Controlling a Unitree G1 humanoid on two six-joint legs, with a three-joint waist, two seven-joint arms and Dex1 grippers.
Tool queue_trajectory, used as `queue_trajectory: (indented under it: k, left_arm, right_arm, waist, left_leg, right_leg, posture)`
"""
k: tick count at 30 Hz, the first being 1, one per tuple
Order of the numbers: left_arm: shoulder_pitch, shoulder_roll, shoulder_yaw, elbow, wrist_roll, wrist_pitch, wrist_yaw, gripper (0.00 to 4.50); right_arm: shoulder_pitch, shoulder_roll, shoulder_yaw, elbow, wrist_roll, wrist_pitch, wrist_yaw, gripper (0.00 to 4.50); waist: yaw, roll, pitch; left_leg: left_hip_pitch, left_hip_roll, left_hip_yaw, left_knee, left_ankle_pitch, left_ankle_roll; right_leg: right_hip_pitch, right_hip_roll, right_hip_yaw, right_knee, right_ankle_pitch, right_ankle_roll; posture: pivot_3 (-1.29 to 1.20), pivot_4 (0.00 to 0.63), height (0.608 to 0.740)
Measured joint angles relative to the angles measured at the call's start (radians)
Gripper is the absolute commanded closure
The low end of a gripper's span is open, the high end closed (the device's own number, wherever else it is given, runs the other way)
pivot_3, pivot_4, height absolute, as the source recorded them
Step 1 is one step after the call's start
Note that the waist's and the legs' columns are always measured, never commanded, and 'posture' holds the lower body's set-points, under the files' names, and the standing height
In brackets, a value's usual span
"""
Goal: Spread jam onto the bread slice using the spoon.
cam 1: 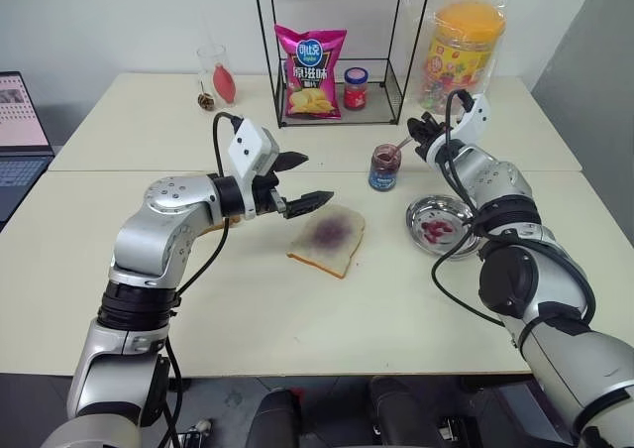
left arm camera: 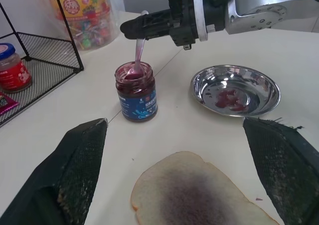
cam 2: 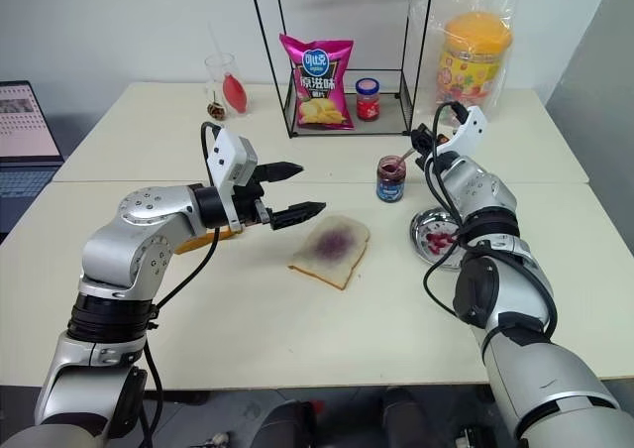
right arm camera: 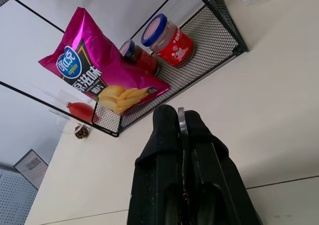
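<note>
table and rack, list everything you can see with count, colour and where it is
bread slice: 1, white with a purple smear, table centre
jam jar: 1, dark purple, blue label, open, behind the slice
spoon: 1, silver, bowl dipped in the jam jar
steel dish: 1, silver with red bits, right of the slice
chip bag: 1, magenta, in the wire rack
wire rack: 1, black, table back
red-label jars: 2, blue lids, in the rack
candy tub: 1, orange lid, in a clear bag, back right
glass: 1, clear, holding something red, back left
laptop: 1, far left
left gripper: open, left of the slice
right gripper: shut on the spoon
</note>
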Motion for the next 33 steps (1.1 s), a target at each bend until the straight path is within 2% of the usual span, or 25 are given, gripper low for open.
queue_trajectory:
  k: [25,33]
  left_arm:
    - [0.000,-0.006,0.000,0.004,0.020,-0.021,-0.018,0.00]
    - [-0.006,-0.006,0.000,0.012,0.020,-0.021,-0.021,0.00]
  right_arm:
    - [0.000,-0.007,0.003,0.000,-0.007,-0.022,-0.013,4.41]
    - [-0.005,-0.016,-0.039,-0.009,0.034,-0.021,-0.047,4.41]
  waist:
    - [0.000,0.000,0.000]
    - [0.000,0.000,0.000]
  left_leg:
    - [0.000,0.000,0.000,0.000,0.000,0.000]
    - [0.000,0.000,0.000,0.000,0.000,0.000]
  right_leg:
    - [0.000,0.000,0.000,0.000,0.000,0.000]
    - [0.000,0.000,0.000,0.000,0.000,0.000]
  posture:
    - [0.00,0.150,0.740]
    - [0.00,0.150,0.740]
